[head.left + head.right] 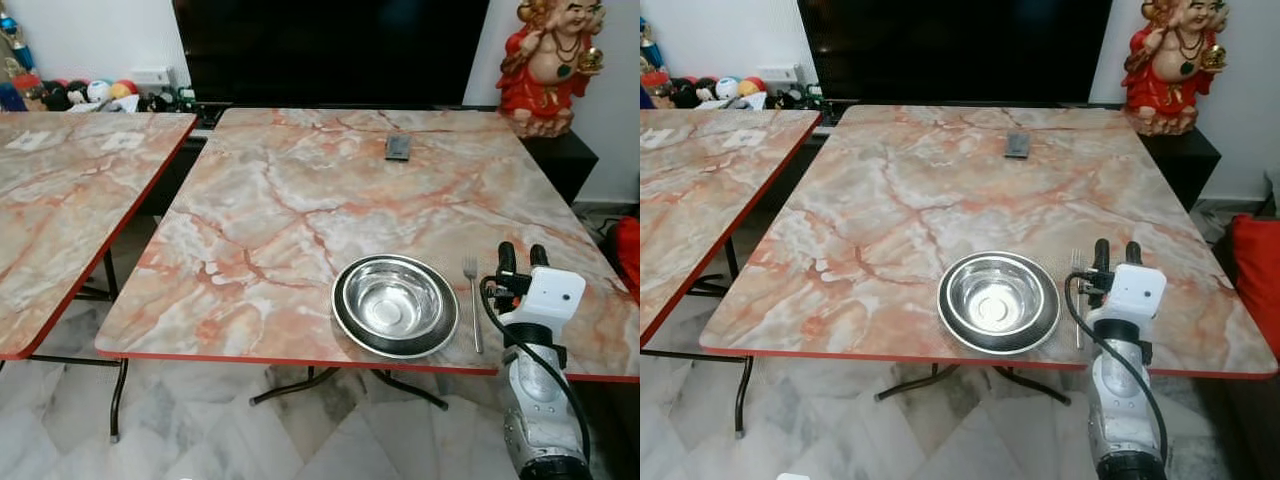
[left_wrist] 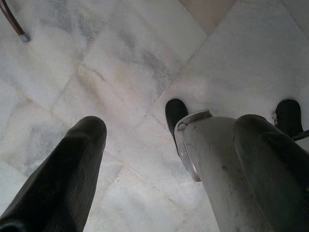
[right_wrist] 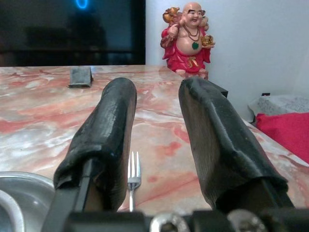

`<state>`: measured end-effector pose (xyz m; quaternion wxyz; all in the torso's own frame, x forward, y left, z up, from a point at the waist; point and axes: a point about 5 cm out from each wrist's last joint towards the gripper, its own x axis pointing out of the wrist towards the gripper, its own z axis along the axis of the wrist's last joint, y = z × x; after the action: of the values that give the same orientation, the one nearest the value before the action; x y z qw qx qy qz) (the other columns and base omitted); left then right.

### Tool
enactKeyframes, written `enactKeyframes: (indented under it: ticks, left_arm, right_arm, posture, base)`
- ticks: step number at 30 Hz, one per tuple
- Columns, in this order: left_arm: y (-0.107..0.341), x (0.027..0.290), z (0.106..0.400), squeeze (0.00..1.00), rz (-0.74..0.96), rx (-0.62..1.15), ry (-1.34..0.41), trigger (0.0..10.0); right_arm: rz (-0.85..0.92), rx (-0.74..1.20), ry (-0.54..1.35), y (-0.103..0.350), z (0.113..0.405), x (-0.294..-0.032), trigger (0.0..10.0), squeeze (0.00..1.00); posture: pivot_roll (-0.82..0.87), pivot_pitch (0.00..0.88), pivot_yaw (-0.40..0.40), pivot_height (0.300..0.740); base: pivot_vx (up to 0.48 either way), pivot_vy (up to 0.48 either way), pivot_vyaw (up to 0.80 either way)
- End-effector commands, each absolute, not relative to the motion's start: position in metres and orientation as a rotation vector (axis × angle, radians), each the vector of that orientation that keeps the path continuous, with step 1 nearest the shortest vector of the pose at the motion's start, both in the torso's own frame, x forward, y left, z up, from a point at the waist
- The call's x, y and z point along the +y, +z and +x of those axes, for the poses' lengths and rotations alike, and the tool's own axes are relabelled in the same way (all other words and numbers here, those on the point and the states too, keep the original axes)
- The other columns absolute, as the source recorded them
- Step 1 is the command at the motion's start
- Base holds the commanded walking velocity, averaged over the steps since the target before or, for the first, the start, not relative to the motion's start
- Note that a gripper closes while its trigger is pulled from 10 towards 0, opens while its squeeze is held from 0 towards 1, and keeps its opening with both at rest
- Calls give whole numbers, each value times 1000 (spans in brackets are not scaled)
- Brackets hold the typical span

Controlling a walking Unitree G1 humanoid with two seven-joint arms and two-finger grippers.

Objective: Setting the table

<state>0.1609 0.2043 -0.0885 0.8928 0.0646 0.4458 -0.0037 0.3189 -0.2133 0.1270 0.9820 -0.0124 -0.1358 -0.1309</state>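
Fork (image 1: pixel 472 300): slim silver, four tines, flat on marble table (image 1: pixel 300 200), just ahead of right gripper (image 1: pixel 523 257), fingers released. Steel bowl (image 1: pixel 395 305) left of it. Left gripper (image 2: pixel 169 159) released, idle.

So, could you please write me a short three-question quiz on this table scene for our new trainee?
1. True or false: the fork lies inside the bowl.
2. Which gripper is raised at the table edge? A) left B) right
3. Fill in: the right gripper's fingers are ____, with nothing between them.

Key:
1. False. The fork lies on the table beside the bowl, on the robot's right of it.
2. B. The right gripper is up by the fork; the left gripper hangs over the floor.
3. Open.
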Motion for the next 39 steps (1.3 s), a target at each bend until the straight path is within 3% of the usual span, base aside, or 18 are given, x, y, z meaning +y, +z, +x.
enactKeyframes:
  ticks: [1,12,18,26,39]
  left_arm:
    - [-90,205,159,0,142,953,-3,10000]
    - [-90,205,160,0,125,954,9,10000]
    - [-91,204,158,0,115,959,21,10000]
    - [-91,204,158,0,109,959,26,10000]
    - [-91,204,158,0,103,956,32,10000]
  right_arm:
    - [-29,-265,-249,126,318,-207,10000,0]
    - [-11,-234,-224,122,313,-199,10000,0]
    - [-60,-251,-168,128,314,-194,10000,0]
    - [-81,-242,-155,129,313,-191,10000,0]
    - [-54,-245,-152,134,313,-187,10000,0]
  posture:
    - [-55,0,21,740]
    - [-53,0,16,740]
    - [-26,0,-1,740]
    - [-14,0,-6,740]
    - [-9,0,-12,740]
  base:
    - [0,0,0]
    - [0,52,0]
    - [0,455,73]
    - [0,480,761]
    - [0,480,0]
